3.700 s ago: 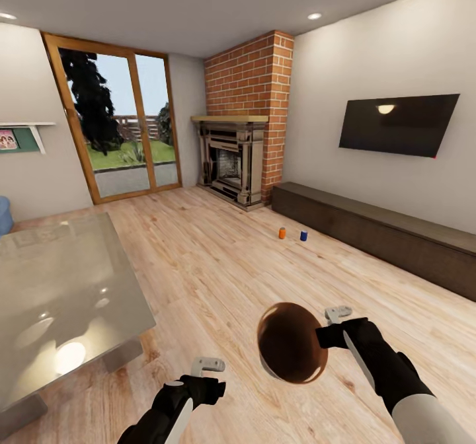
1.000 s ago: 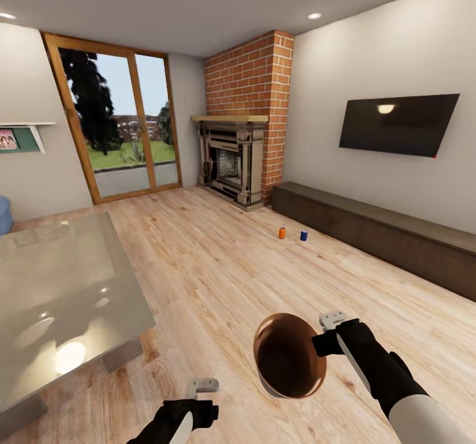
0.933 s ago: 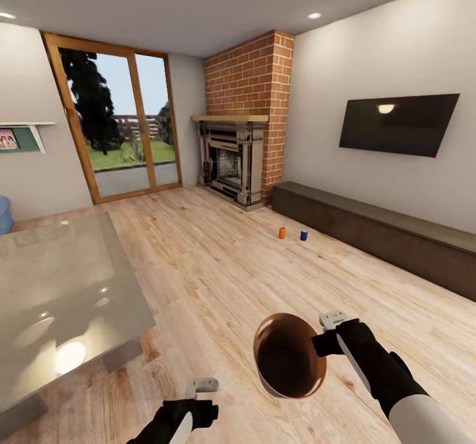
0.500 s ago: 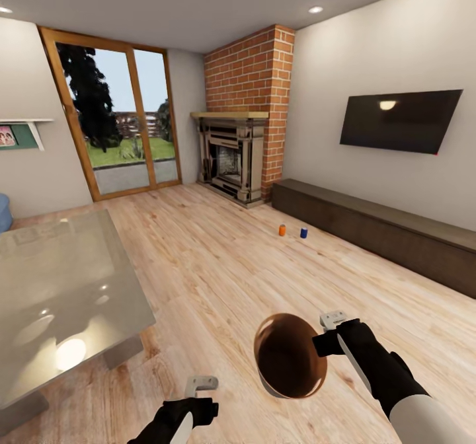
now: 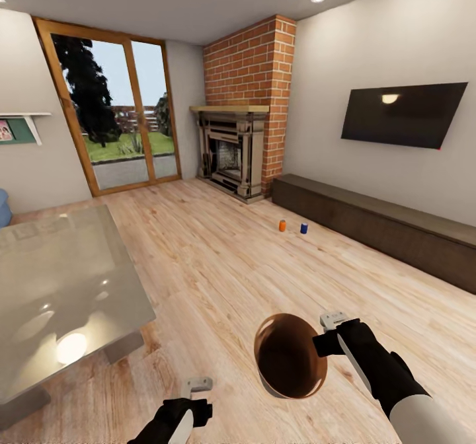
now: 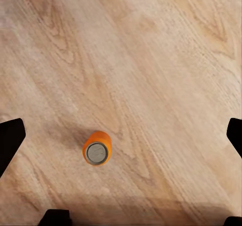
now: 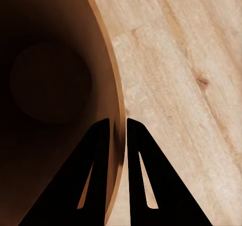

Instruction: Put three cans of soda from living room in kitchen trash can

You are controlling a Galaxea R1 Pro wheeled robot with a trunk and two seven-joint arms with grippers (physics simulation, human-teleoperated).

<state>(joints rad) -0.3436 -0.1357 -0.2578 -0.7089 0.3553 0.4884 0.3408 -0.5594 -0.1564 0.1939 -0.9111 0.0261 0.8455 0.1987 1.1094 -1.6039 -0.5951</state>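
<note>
Above the wood floor (image 5: 218, 265), right jaws pinch the empty trash can's (image 5: 291, 357) rim; left jaws spread.

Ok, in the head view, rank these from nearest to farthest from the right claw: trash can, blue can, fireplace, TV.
1. Trash can: its rim is pinched in the right claw.
2. Blue can: on the floor ahead, beside the orange can.
3. TV: up on the right wall.
4. Fireplace: in the far brick corner.
The TV and fireplace are close to call.
</note>
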